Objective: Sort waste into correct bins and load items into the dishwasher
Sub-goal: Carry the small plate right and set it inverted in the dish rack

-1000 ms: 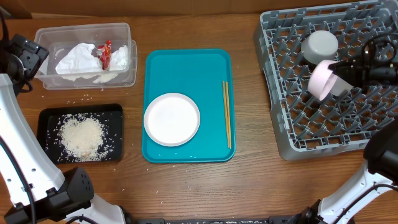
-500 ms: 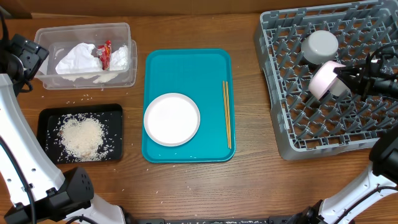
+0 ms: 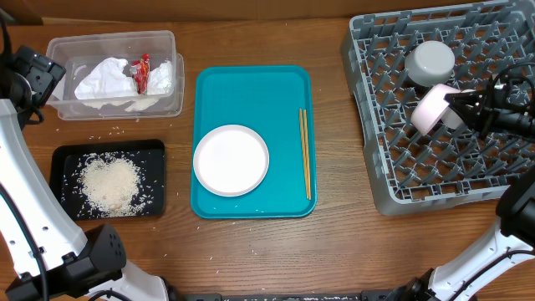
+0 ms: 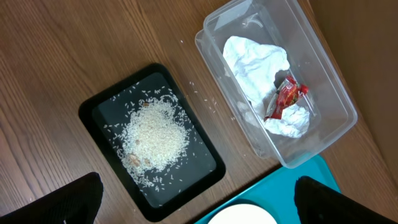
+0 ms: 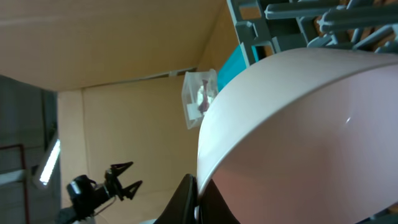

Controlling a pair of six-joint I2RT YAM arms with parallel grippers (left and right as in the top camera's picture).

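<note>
My right gripper is shut on the rim of the small pinkish-white bowl, which stands tilted on edge among the pegs of the grey dishwasher rack. In the right wrist view the bowl fills the frame and my fingers pinch its edge. A grey-green bowl sits upside down in the rack behind it. The large white plate and chopsticks lie on the teal tray. My left gripper hangs open above the left side of the table.
The clear tub at the back left holds the crumpled napkin and the red sauce packet. Loose rice grains lie on the wood between the tub and the black tray. The left arm runs along the table's left edge.
The right gripper has tipped the pinkish bowl more upright and drawn it lower among the rack's pegs. The left arm has not moved.
</note>
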